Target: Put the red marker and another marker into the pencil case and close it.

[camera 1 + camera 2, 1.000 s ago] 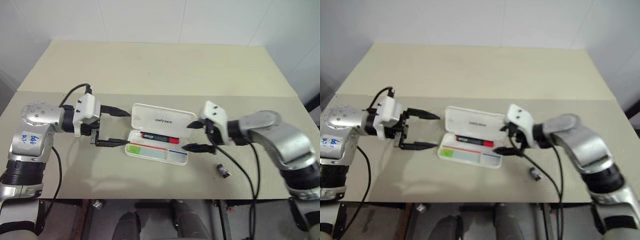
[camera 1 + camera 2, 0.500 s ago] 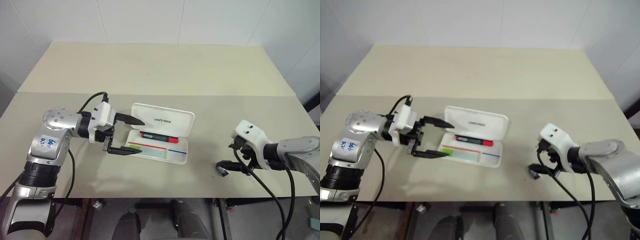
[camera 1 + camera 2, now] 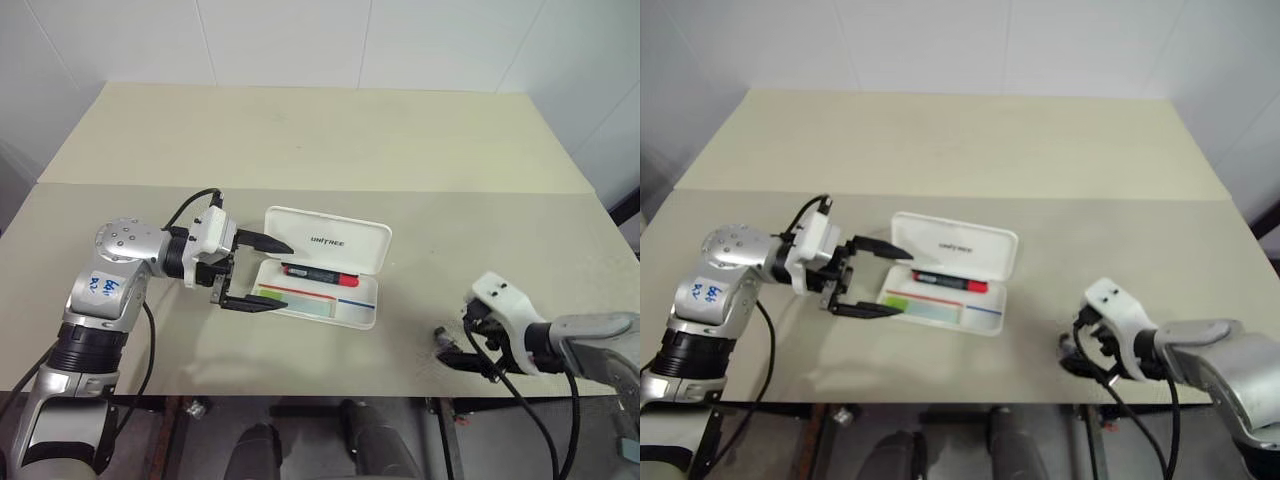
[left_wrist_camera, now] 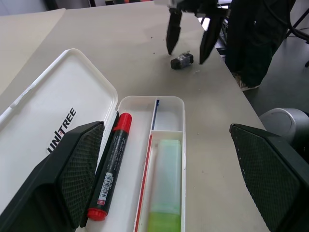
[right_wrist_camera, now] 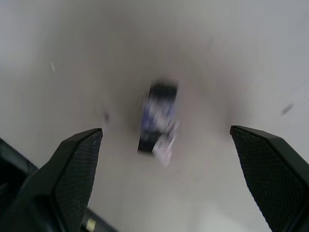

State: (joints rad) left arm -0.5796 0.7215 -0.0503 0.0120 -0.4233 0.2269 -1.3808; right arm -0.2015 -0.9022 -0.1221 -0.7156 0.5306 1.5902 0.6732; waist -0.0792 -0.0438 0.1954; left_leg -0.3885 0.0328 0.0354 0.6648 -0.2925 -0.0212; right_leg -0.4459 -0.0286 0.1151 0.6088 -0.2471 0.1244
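Two grippers are seen over the beige table point(image 3: 320, 130), both with fingers spread wide and nothing clamped between them. The left gripper point(image 3: 256, 273) is held level at the left end of the pencil case point(image 3: 322, 266), its fingers pointing along the case; one black finger is placed by the raised lid's left edge and the other by the tray's front left corner. No contact with the case can be confirmed.

The pencil case is seen lying open near the middle of the table, its white lid, marked "UNITREE", tipped up behind the tray. The red marker point(image 4: 110, 166) is found in the rear compartment, just in front of the lid hinge, lying lengthwise with its black body toward the left gripper and its red cap toward the far end. The light green marker point(image 4: 164, 188) is found in the front compartment, parallel to the red one, with a red-and-blue stripe between them.

The right gripper point(image 3: 466, 358) is seen well apart from the case, near the table's front edge on the right, tilted downward. A small dark stubby object point(image 5: 157, 123) is seen lying on the table between its parted fingers in the right wrist view, untouched by either finger. The same object point(image 4: 182, 60) is shown beneath those fingers in the left wrist view.
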